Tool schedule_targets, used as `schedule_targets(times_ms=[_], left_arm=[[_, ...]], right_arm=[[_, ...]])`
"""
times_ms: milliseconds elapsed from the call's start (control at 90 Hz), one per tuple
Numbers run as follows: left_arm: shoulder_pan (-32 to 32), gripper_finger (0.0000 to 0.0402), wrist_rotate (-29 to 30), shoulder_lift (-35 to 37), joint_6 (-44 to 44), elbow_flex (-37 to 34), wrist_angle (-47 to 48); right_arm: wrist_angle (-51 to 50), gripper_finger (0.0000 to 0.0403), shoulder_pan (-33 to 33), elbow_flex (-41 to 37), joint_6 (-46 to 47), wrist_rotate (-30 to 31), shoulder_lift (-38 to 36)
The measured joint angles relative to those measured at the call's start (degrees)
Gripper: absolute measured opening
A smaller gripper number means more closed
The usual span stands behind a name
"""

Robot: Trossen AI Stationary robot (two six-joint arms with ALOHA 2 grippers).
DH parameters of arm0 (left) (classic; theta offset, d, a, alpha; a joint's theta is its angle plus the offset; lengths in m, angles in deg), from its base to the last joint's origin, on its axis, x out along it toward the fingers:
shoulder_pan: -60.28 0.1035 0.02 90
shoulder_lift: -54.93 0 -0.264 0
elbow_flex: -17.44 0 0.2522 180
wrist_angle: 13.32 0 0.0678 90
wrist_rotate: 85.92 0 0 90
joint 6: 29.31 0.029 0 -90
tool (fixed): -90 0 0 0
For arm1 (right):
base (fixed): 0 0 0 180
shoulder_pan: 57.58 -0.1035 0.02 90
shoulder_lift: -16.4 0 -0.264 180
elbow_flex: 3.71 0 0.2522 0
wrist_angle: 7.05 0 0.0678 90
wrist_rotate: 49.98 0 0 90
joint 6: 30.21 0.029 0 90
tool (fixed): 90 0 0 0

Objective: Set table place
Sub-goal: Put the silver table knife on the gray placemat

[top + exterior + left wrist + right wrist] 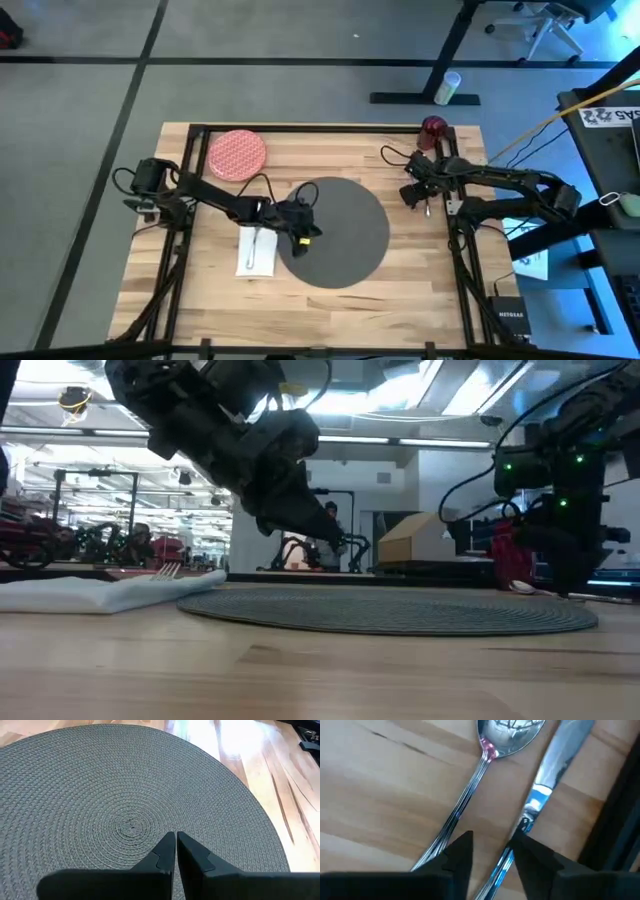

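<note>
Right gripper (490, 851), jaws parted, over spoon (485, 760) and knife (545, 790) at the table's (420, 270) 3 o'clock edge. Left gripper (176, 851), jaws closed and empty, above central mat (100, 795).

From table (300, 670) level I see the grey mat (400, 610) lying flat, the white napkin (90, 593) left of it carrying a fork (166, 571). Left pincer (335, 532) hangs above the mat; its fingers are closed.

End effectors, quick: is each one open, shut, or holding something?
Left end effector: shut, empty, over the mat.
Right end effector: open, empty, above the spoon and knife.
</note>
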Motion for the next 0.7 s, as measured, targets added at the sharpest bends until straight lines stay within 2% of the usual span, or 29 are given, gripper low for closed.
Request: schedule_targets(times_ms=[122,244,700], left_arm=[[0.0,0.0,0.0,0.0,0.0,0.0,0.0],[0.0,0.0,0.0,0.0,0.0,0.0,0.0],[0.0,0.0,0.0,0.0,0.3,0.0,0.0]], right_arm=[[0.1,0.0194,-0.1,0.0,0.0,-0.1,0.0],[0.1,0.0221,-0.1,0.0,0.0,-0.7,0.0],[-1.4,0.0214,-0.1,2.0,-0.4,-1.7,-0.1]])
